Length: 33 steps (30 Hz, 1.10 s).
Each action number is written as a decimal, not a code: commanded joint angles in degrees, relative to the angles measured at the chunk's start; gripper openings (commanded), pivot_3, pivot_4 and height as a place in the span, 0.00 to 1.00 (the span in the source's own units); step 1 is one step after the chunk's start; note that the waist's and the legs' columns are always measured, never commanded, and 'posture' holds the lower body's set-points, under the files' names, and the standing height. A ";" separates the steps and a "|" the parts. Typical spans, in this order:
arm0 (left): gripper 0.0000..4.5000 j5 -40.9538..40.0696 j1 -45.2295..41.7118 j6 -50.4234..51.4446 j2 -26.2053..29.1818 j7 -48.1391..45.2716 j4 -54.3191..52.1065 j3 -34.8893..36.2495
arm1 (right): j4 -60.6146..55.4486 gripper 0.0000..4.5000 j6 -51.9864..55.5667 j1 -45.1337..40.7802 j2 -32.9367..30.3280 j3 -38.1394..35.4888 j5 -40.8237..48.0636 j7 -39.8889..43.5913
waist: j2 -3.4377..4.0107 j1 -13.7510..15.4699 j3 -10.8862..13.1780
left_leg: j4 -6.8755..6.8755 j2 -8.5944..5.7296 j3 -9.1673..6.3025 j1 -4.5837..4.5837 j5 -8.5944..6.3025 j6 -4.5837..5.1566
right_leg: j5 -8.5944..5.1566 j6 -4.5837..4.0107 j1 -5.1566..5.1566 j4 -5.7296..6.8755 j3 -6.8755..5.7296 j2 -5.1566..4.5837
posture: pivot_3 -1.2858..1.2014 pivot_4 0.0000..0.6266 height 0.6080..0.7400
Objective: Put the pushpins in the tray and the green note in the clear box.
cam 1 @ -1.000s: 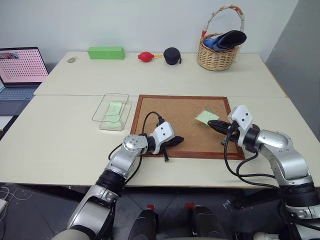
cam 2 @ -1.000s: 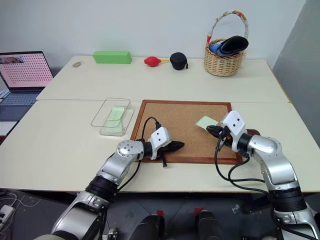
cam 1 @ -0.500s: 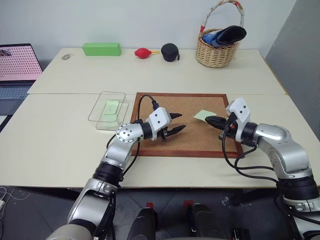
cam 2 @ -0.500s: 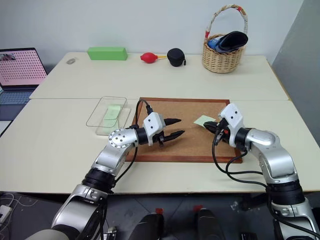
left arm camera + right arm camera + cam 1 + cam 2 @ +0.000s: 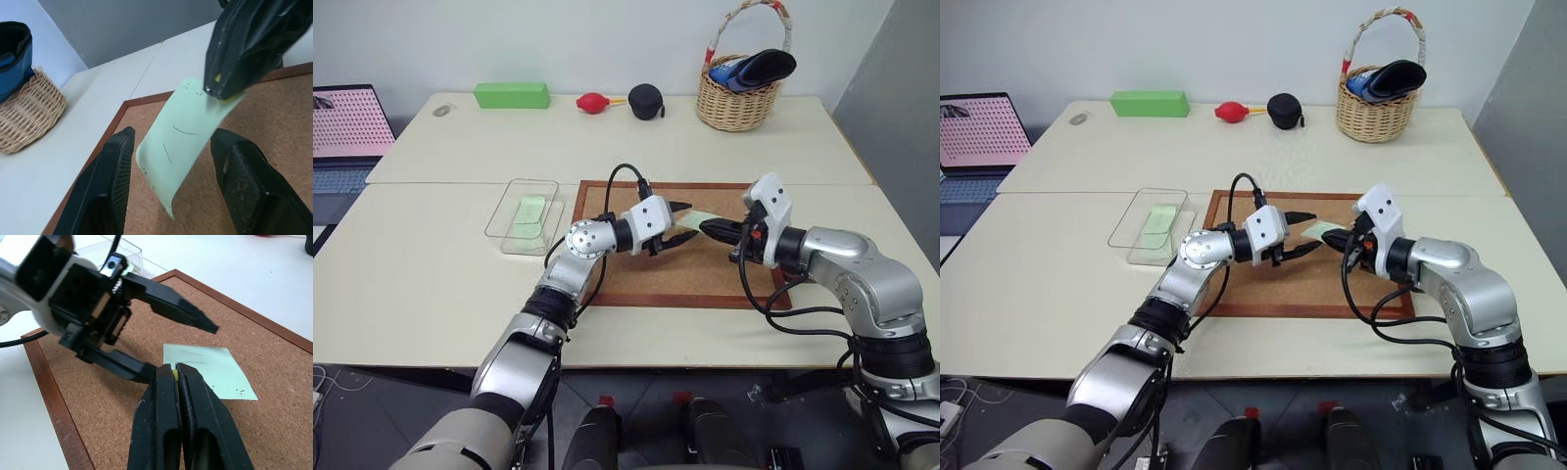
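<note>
1. Now the right gripper is clamped on the green note, pinching one edge and holding it up above the corkboard.
2. Facing it, the left gripper has its two fingers spread apart, one on either side of the hanging slip, not touching the paper.
3. Both arms meet over the middle of the corkboard, gripper tips nearly nose to nose.
4. Off to the robot's left, just beside the corkboard's frame, sits the clear box with another pale green slip inside.
5. Far back on the table: a wicker basket, a bright green block, a red bulb and a black pouch.
6. Pushpins too small to make out; the tray is plain to see.
</note>
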 commanded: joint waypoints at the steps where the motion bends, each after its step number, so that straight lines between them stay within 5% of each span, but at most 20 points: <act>1: 0.58 0.97 -2.96 -3.06 -1.19 0.75 4.13 0.06 | -2.79 0.00 0.97 -1.59 0.09 -0.63 1.57 -0.54 | 0.00 -0.02 0.00 | 0.00 0.00 0.00 -0.01 0.00 0.00 | 0.00 0.00 0.00 0.00 0.00 0.00 | 0.52 0.24 1.00; 6: 0.48 0.91 -4.54 -4.01 -2.20 -0.77 8.22 0.39 | -3.27 0.00 2.21 -1.81 0.79 -0.89 2.65 -1.38 | 0.00 -0.04 0.00 | 0.00 0.00 0.00 -0.01 0.00 0.00 | 0.00 0.00 -0.01 0.01 0.00 0.00 | 0.52 0.24 1.00; 17: 0.01 -1.06 -2.99 -3.25 -2.43 -5.57 8.51 1.10 | -3.29 0.00 3.01 -2.13 1.41 -1.06 3.98 -2.80 | 0.00 -0.05 0.00 | 0.00 0.00 0.00 0.00 0.00 0.00 | 0.00 0.00 -0.01 0.03 0.01 0.00 | 0.52 0.24 1.00; 33: 0.01 -2.85 0.96 0.85 -1.83 -9.20 3.51 1.48 | -2.62 0.00 3.77 -2.28 1.43 -4.81 5.87 -5.14 | 0.00 -0.06 0.00 | 0.02 0.00 -0.01 0.01 0.00 0.00 | 0.00 0.00 0.00 0.07 0.02 0.01 | 0.52 0.24 1.00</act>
